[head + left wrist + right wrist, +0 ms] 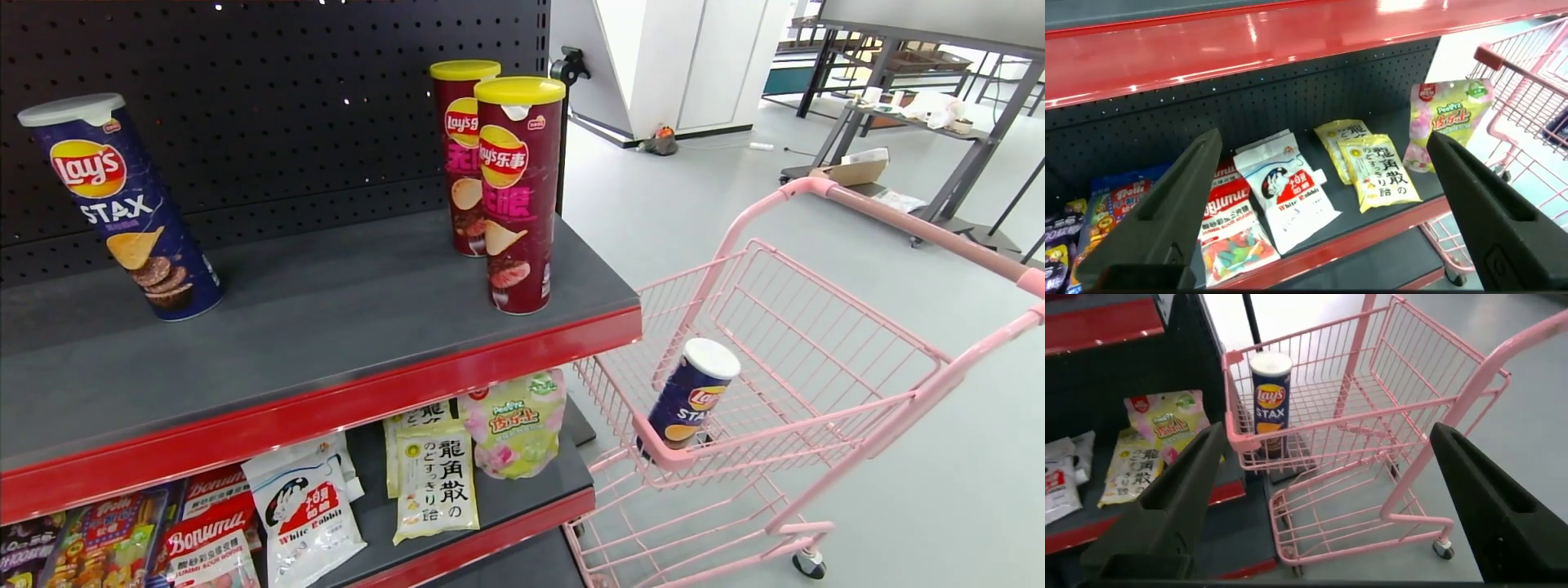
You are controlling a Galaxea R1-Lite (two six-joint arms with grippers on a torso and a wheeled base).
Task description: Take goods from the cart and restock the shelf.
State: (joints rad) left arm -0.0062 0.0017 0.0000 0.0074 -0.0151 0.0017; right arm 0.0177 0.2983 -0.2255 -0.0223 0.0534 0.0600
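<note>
Grey shelf board (326,310) has room, so the right gripper (1321,513), fingers apart like the left gripper's (1321,220), should clasp the white-lidded blue chip can (1270,400) mid-body, lifting straight from the pink wire cart (1372,416).

Grey, red-edged upper shelf (326,302) bearing one blue chip can (126,204) and two maroon cans (516,196), lower shelf (531,498) lined with snack bags (433,482), pink cart (931,382) on grey floor (694,204)

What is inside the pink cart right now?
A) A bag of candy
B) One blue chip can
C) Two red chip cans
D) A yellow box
B: a single blue chip can with a white lid stands in the basket of the pink cart, and nothing else is in there with it.
</note>
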